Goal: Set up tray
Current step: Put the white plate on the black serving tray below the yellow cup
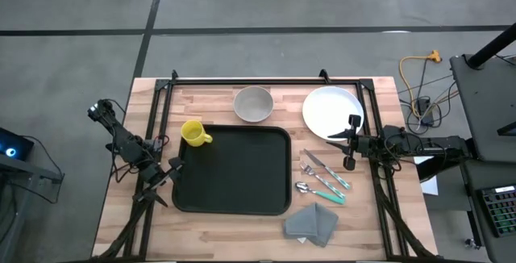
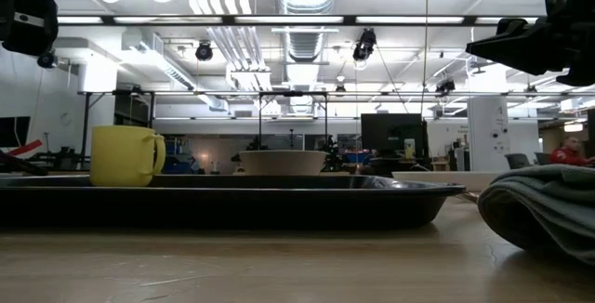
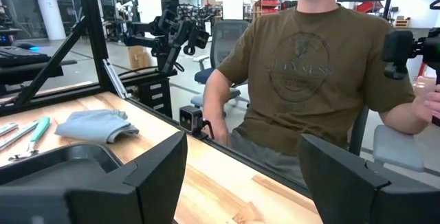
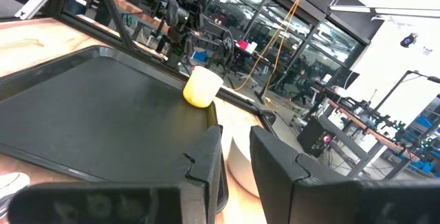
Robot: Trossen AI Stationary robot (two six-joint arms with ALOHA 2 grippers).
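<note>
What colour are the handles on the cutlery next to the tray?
Teal, or turquoise green. The cutlery handles show best in the high view, lying right of the black tray.

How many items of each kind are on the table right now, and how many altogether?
Large flat black rectangular tray: 1
Yellow mug: 1
Grey-white round bowl: 1
White round plate: 1
Teal-handled metal cutlery pieces: 3
Grey folded cloth napkin: 1
Total: 8
</note>
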